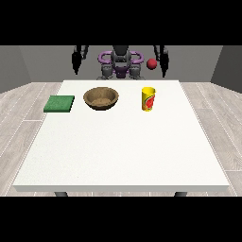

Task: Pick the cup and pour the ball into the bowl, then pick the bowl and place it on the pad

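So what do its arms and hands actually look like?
Both arms are slim and dark grey to black, ending in black hands: one at the view's left, one at the view's right. Purple rings curve at either side of the grey lower torso. No cables or markings are visible.

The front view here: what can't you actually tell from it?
- Inside of the yellow cup: hidden by its own wall.
- The red ball shows up near the hand at the view's right; whether they touch is too small to tell.
- Fingers of that hand and the hand at the view's left: too small to read.
- Table legs: mostly hidden beneath the top.
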`<action>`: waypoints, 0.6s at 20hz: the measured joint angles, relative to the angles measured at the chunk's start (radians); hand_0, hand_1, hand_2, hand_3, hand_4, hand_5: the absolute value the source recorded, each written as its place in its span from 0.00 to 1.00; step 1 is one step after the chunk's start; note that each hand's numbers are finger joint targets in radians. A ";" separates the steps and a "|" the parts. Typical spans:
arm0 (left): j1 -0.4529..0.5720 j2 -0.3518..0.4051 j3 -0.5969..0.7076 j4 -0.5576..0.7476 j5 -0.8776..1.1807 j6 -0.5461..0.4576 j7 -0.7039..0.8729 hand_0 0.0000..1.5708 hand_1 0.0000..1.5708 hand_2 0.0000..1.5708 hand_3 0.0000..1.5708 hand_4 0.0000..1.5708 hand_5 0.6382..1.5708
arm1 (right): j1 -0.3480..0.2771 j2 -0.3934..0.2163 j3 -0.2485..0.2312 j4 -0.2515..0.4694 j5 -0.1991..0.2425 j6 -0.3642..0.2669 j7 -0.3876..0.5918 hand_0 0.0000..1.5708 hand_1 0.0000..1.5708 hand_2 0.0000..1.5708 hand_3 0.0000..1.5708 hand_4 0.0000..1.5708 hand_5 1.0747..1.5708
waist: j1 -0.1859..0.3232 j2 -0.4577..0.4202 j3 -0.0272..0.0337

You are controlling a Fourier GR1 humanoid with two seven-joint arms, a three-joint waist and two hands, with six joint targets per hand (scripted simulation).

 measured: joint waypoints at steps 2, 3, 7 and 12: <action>-0.002 0.009 0.002 -0.024 0.001 -0.002 0.017 0.00 0.00 0.00 0.00 0.00 0.95 | -0.001 -0.010 -0.003 -0.023 -0.001 0.001 0.017 0.00 0.00 0.00 0.00 0.00 0.99 | -0.001 -0.064 0.0007; -0.003 0.014 0.003 -0.036 0.002 -0.003 0.026 0.00 0.00 0.00 0.00 0.00 0.95 | -0.002 -0.016 -0.004 -0.035 -0.001 0.002 0.028 0.00 0.00 0.00 0.00 0.00 0.99 | -0.002 -0.096 0.0006; 0.014 0.005 0.002 -0.081 0.041 -0.009 0.046 0.00 0.00 0.00 0.00 0.00 0.96 | 0.027 -0.023 -0.014 -0.064 -0.024 0.013 0.039 0.00 0.00 0.00 0.00 0.00 1.00 | -0.002 -0.204 0.0002; 0.092 -0.063 -0.119 -0.184 0.139 0.032 0.034 0.00 0.00 0.00 0.00 0.00 0.94 | 0.057 -0.004 -0.050 -0.068 -0.064 0.010 0.002 0.00 0.00 0.00 0.00 0.00 0.99 | 0.038 -0.238 0.0007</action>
